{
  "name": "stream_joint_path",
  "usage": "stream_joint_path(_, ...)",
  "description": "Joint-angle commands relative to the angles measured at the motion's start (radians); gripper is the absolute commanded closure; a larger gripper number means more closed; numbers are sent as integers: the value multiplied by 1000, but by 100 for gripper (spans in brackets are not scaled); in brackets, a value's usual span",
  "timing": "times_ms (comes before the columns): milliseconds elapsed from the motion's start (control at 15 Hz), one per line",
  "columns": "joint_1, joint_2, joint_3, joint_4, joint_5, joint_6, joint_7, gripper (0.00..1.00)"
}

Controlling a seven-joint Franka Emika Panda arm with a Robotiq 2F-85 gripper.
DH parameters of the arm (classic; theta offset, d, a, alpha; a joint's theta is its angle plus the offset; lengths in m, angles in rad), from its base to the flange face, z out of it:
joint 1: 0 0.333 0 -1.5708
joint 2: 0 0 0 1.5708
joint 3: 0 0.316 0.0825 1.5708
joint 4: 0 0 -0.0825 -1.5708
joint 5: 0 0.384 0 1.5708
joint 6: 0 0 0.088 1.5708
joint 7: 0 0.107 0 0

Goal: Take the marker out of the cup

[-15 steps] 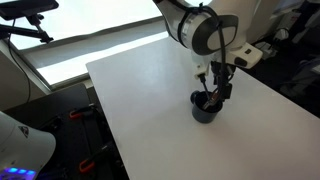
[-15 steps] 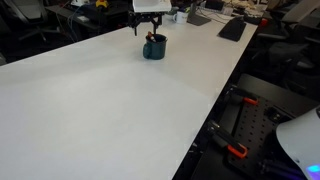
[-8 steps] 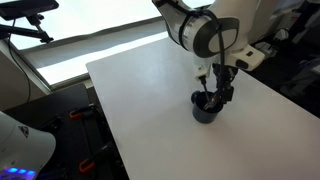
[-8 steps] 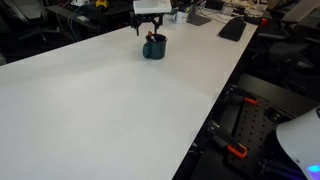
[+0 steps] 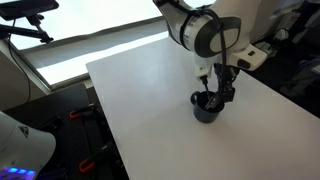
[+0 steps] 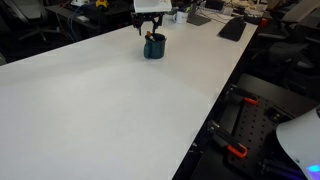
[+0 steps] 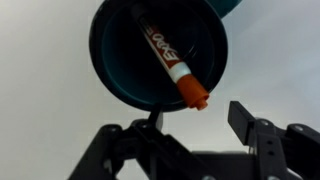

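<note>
The cup (image 7: 158, 50) is a dark round mug, seen from straight above in the wrist view. The marker (image 7: 166, 58) lies slanted inside it, dark with a red label, and its orange-red cap (image 7: 194, 94) pokes over the near rim. My gripper (image 7: 197, 122) is open, with one finger at the cup's rim and the other off to the side of the cap, holding nothing. In both exterior views the gripper (image 5: 222, 90) (image 6: 151, 31) hangs just over the cup (image 5: 205, 110) (image 6: 154, 48), and the marker's cap can be seen in the second.
The cup stands on a large white table (image 5: 150, 90) (image 6: 110, 110), near one edge of it. Chairs, a keyboard (image 6: 232, 28) and other desks stand beyond the table. Robot equipment (image 5: 20, 145) sits on a black stand beside it.
The gripper has shifted very slightly at the cup. The cup and marker have not moved.
</note>
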Motion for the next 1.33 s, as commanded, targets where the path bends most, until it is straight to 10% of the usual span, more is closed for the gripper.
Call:
stream_joint_path(0,2,3,-4,4,7,-3,-7,30)
stream_joint_path(67,2,3,-4,4,7,-3,-7,7)
stream_joint_path(200,3,-4,-6,-4,6,7,-5,1)
stream_joint_path(1267,-60,-121,54,-89,72,9,-89,0)
